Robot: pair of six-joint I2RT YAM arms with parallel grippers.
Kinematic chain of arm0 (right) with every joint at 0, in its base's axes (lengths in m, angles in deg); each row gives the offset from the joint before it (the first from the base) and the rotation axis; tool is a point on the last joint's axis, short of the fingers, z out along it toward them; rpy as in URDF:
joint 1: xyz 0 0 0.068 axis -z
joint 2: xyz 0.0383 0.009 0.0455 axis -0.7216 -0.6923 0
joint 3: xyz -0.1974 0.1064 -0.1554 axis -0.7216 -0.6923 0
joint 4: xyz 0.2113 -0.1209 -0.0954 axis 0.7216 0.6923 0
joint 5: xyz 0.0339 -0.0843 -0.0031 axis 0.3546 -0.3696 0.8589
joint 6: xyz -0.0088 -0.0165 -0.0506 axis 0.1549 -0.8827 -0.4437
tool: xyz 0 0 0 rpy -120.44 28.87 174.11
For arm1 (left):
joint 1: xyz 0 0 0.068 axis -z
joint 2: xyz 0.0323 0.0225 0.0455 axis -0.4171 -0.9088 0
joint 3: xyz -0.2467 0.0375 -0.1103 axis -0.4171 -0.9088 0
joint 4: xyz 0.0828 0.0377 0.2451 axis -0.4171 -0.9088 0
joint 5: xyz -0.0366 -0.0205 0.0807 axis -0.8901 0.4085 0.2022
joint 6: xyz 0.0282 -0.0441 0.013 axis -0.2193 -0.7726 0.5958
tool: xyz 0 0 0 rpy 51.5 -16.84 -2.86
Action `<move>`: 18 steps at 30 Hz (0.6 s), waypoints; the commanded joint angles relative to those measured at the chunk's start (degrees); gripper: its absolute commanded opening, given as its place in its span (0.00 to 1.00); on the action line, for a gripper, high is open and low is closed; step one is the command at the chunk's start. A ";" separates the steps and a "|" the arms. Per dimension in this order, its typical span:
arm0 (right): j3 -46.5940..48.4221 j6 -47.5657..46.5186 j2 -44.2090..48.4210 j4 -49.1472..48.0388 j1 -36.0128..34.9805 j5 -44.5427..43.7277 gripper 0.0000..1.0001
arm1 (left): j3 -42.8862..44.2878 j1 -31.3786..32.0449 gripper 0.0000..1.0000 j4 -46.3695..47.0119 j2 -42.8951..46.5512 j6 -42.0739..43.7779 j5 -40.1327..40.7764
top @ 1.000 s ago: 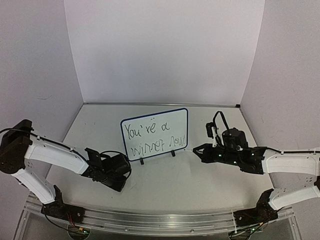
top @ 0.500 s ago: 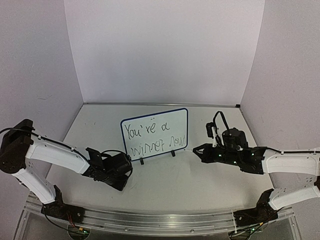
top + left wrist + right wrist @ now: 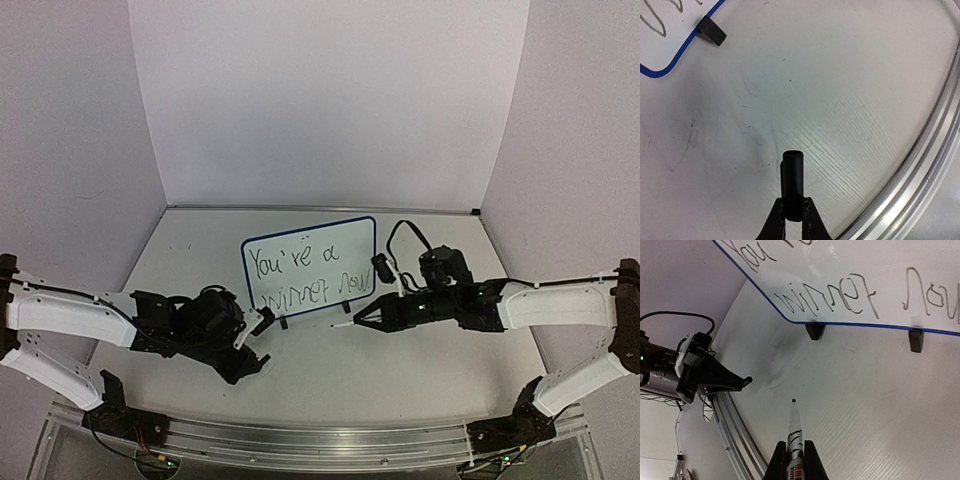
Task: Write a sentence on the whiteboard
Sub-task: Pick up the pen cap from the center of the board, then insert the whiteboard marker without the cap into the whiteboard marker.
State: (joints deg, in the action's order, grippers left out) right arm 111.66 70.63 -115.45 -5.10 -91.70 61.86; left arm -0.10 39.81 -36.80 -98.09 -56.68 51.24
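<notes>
Even bright overhead light, soft faint shadows, sharp focus, wide-angle bending at edges

Seen from above, the whiteboard (image 3: 355, 240) stood upright at 12 o'clock from the table (image 3: 330, 375) centre, barring passage there. The left gripper (image 3: 262, 322), pinching a black cylinder (image 3: 792, 185), crowded its 7 o'clock, and the right gripper (image 3: 362, 318) with its marker (image 3: 794, 430) its 5 o'clock. A narrow gap lay between them, and bare table ran to the rail (image 3: 320, 440) at 6 o'clock.
</notes>
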 commanded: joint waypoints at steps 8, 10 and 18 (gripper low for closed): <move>7.42 0.83 -7.76 -2.06 0.25 24.41 0.00 | 1.82 0.15 0.00 8.23 2.69 10.99 -11.65; 7.61 1.03 -8.97 -2.08 0.29 25.07 0.00 | 1.53 0.15 0.00 9.43 2.86 11.43 -12.66; 8.95 3.54 -12.17 -4.38 0.32 28.14 0.00 | -0.24 0.18 0.00 11.66 5.20 11.19 -15.09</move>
State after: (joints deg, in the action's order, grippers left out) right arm 117.70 72.60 -126.91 -5.99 -91.68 86.45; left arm -0.16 39.81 -28.62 -95.74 -46.58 38.59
